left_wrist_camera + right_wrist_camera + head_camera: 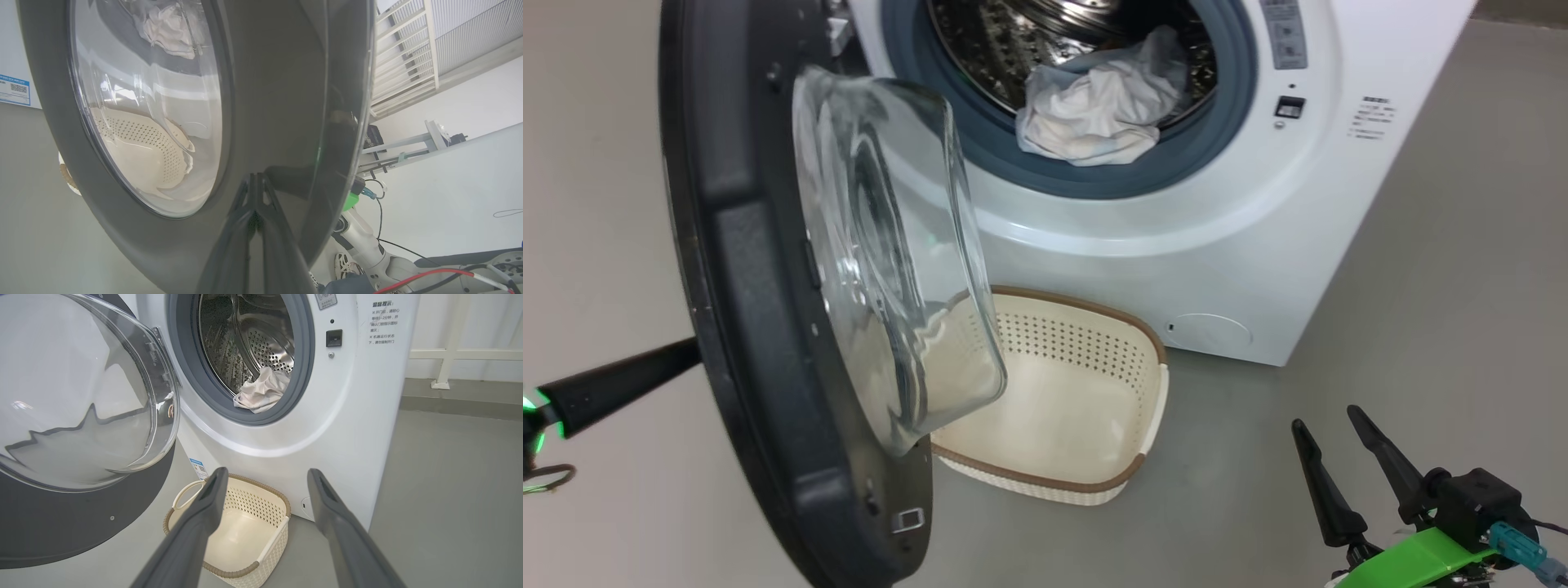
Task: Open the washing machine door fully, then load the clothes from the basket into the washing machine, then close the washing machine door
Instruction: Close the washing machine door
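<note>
Close the door
Your left gripper [255, 179], shut and empty, rests against the door [743, 327] ahead: push steadily till it latches. Right gripper [1323, 416], wide open, empty: hold it clear.

A grey floor [1462, 245] lies below a white wall [482, 322] crossed by a pale rail [490, 354].
</note>
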### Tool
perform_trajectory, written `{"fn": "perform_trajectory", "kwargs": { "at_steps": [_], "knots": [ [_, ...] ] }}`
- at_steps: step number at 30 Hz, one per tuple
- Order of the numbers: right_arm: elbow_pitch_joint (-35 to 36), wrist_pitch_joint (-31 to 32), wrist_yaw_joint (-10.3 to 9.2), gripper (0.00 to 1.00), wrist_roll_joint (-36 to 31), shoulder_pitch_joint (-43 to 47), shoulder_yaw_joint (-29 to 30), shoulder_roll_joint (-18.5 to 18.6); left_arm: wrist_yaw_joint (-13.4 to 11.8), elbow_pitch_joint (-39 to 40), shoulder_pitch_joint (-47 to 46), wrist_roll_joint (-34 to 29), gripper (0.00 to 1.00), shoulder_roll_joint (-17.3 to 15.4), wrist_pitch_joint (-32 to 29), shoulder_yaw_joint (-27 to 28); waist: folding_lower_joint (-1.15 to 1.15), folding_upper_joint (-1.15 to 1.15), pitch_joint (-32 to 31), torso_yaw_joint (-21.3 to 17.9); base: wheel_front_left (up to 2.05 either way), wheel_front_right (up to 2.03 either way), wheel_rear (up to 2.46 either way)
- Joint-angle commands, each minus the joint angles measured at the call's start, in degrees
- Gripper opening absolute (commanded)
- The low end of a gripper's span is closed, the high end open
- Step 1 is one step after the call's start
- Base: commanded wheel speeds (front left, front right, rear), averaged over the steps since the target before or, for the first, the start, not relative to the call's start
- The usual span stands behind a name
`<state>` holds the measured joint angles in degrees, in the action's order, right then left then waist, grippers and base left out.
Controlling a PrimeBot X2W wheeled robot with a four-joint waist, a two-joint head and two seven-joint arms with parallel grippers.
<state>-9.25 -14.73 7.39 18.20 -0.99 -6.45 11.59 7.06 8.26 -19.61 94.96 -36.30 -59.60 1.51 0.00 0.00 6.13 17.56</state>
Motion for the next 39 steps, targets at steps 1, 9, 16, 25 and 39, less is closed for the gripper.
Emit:
{"fn": "perform_trajectory", "kwargs": {
  "at_steps": [1,9,16,25,39],
  "knots": [
    [1.5,-0.3,0.1,1.0,-0.4,0.2,-0.8,0.2,0.4,2.1,-2.7,0.4,0.0,-2.2,-0.5,2.3,0.0,0.0,0.0,-1.6,0.0,0.0,0.0],
    [1.8,-0.3,0.1,1.0,-0.5,0.6,0.1,-0.8,0.4,1.2,-5.5,0.0,0.0,0.3,-0.1,0.7,0.0,0.0,-0.3,-6.9,0.0,0.0,0.0],
    [2.1,-0.3,0.1,1.0,-0.5,0.2,1.0,-1.6,0.4,0.1,-9.3,-1.3,0.0,3.1,0.9,-1.3,0.0,0.0,0.6,-11.7,0.0,0.0,0.0],
    [2.3,-0.3,0.1,1.0,-0.7,-1.1,1.0,-3.1,0.4,-4.8,-15.7,-4.1,0.0,6.2,2.7,-3.8,0.0,0.0,1.8,-17.7,0.0,0.0,0.0],
    [2.4,-0.3,0.1,1.0,-0.7,-1.7,2.0,-4.4,0.4,-12.1,-22.3,-7.3,0.0,9.9,7.7,-4.5,0.0,0.0,3.1,-22.7,0.0,0.0,0.0]
  ]
}}
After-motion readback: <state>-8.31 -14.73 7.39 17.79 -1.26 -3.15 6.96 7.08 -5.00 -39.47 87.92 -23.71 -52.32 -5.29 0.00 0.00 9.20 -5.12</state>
